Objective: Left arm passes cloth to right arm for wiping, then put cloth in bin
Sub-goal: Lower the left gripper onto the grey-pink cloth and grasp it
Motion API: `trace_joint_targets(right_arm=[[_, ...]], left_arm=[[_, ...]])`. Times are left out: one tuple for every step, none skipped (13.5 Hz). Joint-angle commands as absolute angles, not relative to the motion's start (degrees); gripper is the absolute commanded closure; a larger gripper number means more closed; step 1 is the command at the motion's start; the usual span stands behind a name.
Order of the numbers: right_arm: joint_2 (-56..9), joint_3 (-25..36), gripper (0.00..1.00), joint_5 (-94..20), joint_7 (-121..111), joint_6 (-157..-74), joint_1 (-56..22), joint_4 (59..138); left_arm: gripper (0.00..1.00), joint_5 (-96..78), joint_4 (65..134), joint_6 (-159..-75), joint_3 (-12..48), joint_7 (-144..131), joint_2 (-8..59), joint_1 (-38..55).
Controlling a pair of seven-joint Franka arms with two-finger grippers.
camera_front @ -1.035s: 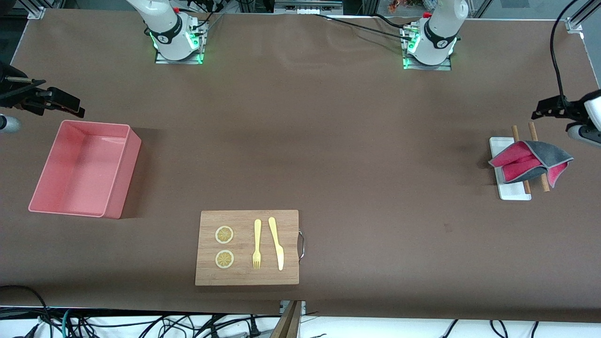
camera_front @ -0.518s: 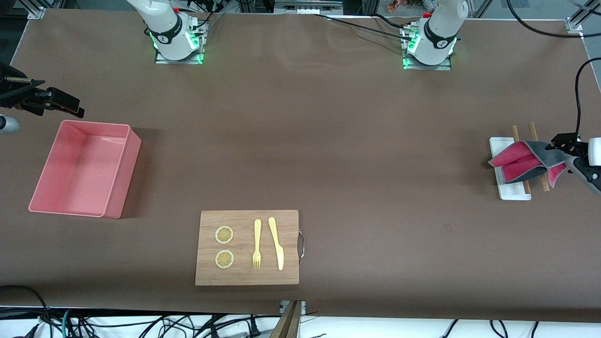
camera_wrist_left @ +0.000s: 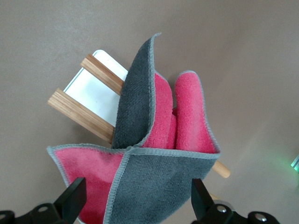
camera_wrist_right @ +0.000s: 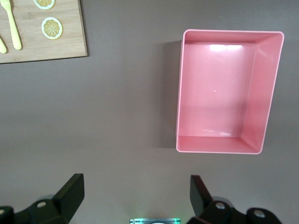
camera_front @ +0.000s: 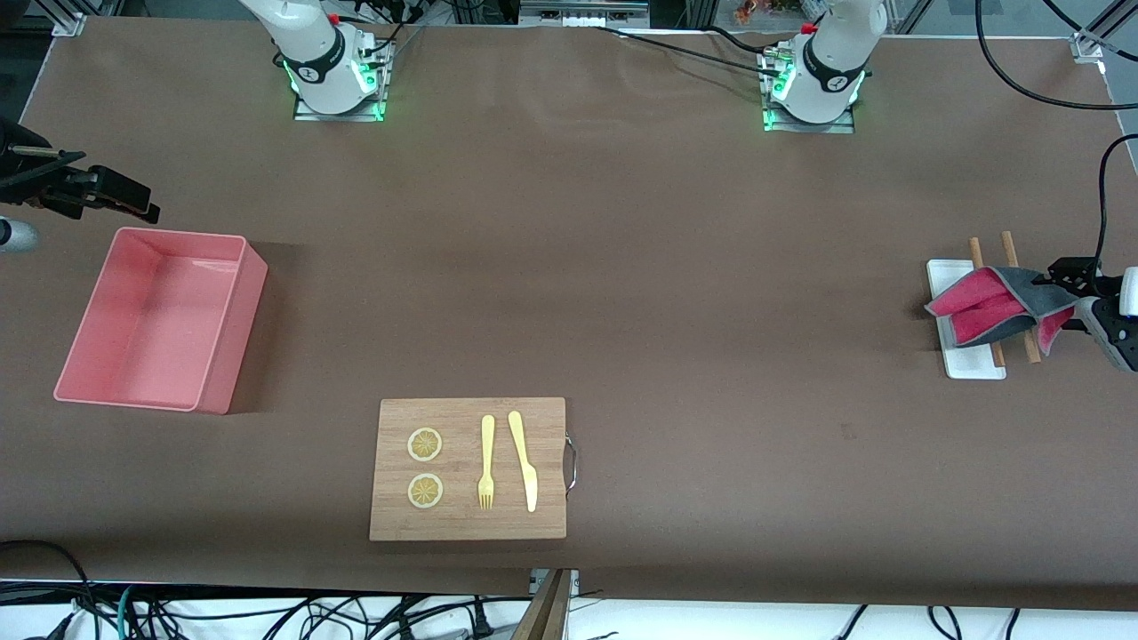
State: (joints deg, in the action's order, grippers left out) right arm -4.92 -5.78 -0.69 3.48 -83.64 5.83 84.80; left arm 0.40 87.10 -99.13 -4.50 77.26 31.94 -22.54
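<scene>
The cloth (camera_front: 1000, 307), dark grey and magenta-red, lies crumpled on a small white tray (camera_front: 975, 364) and two wooden sticks (camera_front: 1008, 244) at the left arm's end of the table. My left gripper (camera_front: 1073, 298) is open at the cloth's outer corner. In the left wrist view its fingers (camera_wrist_left: 71, 201) straddle the cloth's grey fold (camera_wrist_left: 159, 182) without closing on it. My right gripper (camera_front: 98, 194) is open and empty, waiting in the air beside the salmon-pink bin (camera_front: 233, 351). The right wrist view looks down on the bin (camera_wrist_right: 219, 144), which holds nothing.
A wooden cutting board (camera_front: 462, 524) with two lemon slices, a yellow fork (camera_front: 486, 462) and a yellow knife (camera_front: 524, 460) lies near the table's front edge. Cables hang over the left arm's end of the table.
My left gripper has come down to the cloth's outer corner, from a spot farther from the front camera; since half a second ago it has barely moved. The right arm has not moved.
</scene>
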Motion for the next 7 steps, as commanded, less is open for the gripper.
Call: trace_joint_targets(right_arm=[[-4.7, -5.8, 0.00, -1.5, 3.2, -84.0, 6.1, 84.8], [-4.7, -5.8, 0.00, -1.6, 3.2, -84.2, 6.1, 84.8], [-4.7, -5.8, 0.00, -1.6, 3.2, -84.2, 6.1, 84.8], [-4.7, -5.8, 0.00, -1.6, 3.2, -84.2, 6.1, 84.8], [-4.7, -5.8, 0.00, -1.5, 3.2, -84.1, 6.0, 84.8], [-4.7, -5.8, 0.00, -1.5, 3.2, -84.2, 6.1, 84.8], [-4.7, -5.8, 0.00, -1.5, 3.2, -84.1, 6.0, 84.8]], left_arm=[[0.22, -1.1, 85.2, -98.7, -4.0, 79.4, 32.7, -22.9], [0.33, -1.1, 85.2, -98.6, -4.0, 79.4, 32.7, -22.9], [0.36, -1.1, 85.2, -98.5, -4.0, 79.4, 32.6, -22.9], [0.42, -1.1, 85.2, -98.5, -4.0, 79.4, 32.6, -22.9], [0.43, -1.1, 85.3, -98.5, -4.0, 79.4, 32.8, -22.9], [0.43, -1.1, 85.3, -98.5, -4.0, 79.4, 33.0, -22.9], [0.43, -1.1, 85.3, -98.5, -4.0, 79.4, 33.3, -22.9]])
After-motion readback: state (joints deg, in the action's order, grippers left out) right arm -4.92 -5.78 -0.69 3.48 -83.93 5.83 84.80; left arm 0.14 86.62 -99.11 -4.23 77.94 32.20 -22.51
